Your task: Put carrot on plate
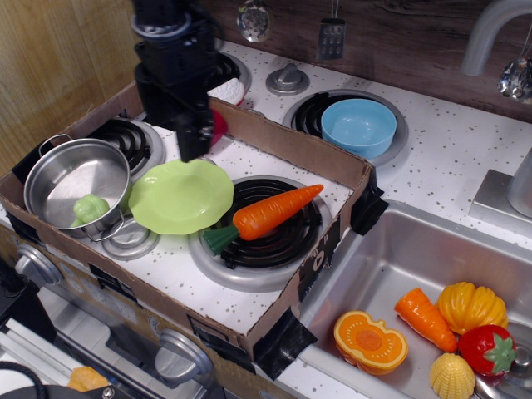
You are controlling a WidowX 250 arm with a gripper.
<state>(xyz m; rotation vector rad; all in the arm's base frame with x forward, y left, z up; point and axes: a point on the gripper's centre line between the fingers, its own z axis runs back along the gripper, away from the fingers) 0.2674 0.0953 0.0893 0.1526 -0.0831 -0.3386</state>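
blurred gripper (193,137) perhaps hides plate (181,196) rim.

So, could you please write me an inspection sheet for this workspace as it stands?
Surface: speckled white toy stovetop, walled by a shallow cardboard tray.
Job's things: carrot lies on the front burner beside the plate; the plate holds nothing.
Clutter: steel pot holding a green piece; blue bowl on the back burner; toy food in the sink.
Grippers: gripper above the plate's far rim, blurred, state unclear.
Cables: black cable at the bottom left corner.
Surroundings: wood backsplash, hanging utensils, faucet.
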